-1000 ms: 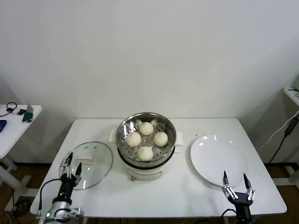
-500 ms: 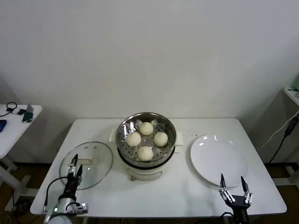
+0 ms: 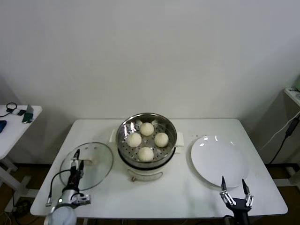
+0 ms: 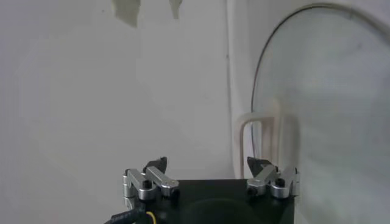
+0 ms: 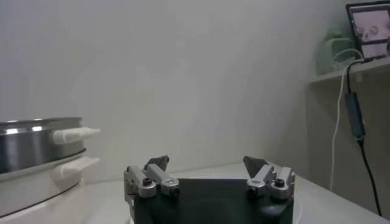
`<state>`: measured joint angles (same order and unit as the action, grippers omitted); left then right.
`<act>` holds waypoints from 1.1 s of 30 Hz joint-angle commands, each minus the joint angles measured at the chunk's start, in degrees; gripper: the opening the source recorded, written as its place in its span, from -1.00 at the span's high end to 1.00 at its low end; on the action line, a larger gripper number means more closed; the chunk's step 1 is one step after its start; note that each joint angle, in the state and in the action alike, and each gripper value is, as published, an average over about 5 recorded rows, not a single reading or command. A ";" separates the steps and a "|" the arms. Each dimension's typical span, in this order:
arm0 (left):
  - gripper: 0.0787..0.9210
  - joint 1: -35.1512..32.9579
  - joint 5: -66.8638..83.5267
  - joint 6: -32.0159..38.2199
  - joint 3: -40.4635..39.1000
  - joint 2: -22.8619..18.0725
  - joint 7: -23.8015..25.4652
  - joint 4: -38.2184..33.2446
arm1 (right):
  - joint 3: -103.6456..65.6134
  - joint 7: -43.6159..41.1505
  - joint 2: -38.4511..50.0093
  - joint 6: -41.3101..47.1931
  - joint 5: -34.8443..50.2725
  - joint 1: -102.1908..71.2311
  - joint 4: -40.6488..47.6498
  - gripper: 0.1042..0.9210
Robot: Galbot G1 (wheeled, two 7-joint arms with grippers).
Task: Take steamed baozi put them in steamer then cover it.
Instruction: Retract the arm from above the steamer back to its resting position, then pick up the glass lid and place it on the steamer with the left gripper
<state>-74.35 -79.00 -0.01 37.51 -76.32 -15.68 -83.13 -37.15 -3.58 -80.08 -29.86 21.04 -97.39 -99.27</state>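
Several cream-white steamed baozi [image 3: 146,129] lie in the shiny steamer [image 3: 125,127] on its white cooker base at the table's middle. The steamer [image 5: 36,143] also shows from the side in the right wrist view. The glass cover [image 3: 99,161] lies flat on the table to the steamer's left, its cream handle [image 3: 89,161] facing up. My left gripper [image 3: 78,159] is open over the cover's near left part, close to the handle [image 4: 262,137]; nothing is between its fingers [image 4: 159,164]. My right gripper [image 3: 233,181] stands open and empty at the white plate's near edge.
A flat white plate [image 3: 219,161] lies right of the steamer. A small side table [image 3: 14,122] with loose items stands at the far left. A shelf with a cable [image 5: 353,91] is at the right. Both arms rise from below the table's front edge.
My left gripper has turned and shifted rightward over the cover, nearer its handle. The right gripper sank slightly, then stayed. Baozi, steamer and cover have not moved.
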 commanded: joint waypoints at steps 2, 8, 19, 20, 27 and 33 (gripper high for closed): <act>-0.77 3.27 -0.53 -0.41 -0.30 0.27 0.11 4.25 | 0.02 0.10 -0.31 -0.09 -0.76 0.10 0.07 -0.76; -0.63 3.34 -0.33 0.82 -0.18 0.26 -0.45 5.97 | 0.03 0.44 -0.64 -0.12 -1.16 0.42 0.19 -0.76; 0.11 3.63 -0.58 1.84 -0.23 -0.69 -2.13 7.12 | 0.22 0.54 -1.06 -0.38 -1.81 0.69 0.54 -0.76; 0.19 3.55 -0.62 1.83 -0.21 -0.69 -2.11 7.12 | 0.18 0.57 -1.05 -0.45 -1.78 0.65 0.55 -0.76; 0.66 2.91 -0.47 1.93 0.06 -0.39 -2.24 6.74 | 0.07 0.97 -1.08 -1.08 -1.65 0.32 0.89 -0.76; 0.87 2.86 1.10 2.57 0.20 -0.28 -3.07 4.76 | 0.06 1.15 -1.28 -1.62 -1.68 0.15 1.14 -0.76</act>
<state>-71.51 -79.03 2.06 37.69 -76.77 -17.95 -77.08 -37.03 -2.51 -81.31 -31.24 19.39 -97.23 -98.13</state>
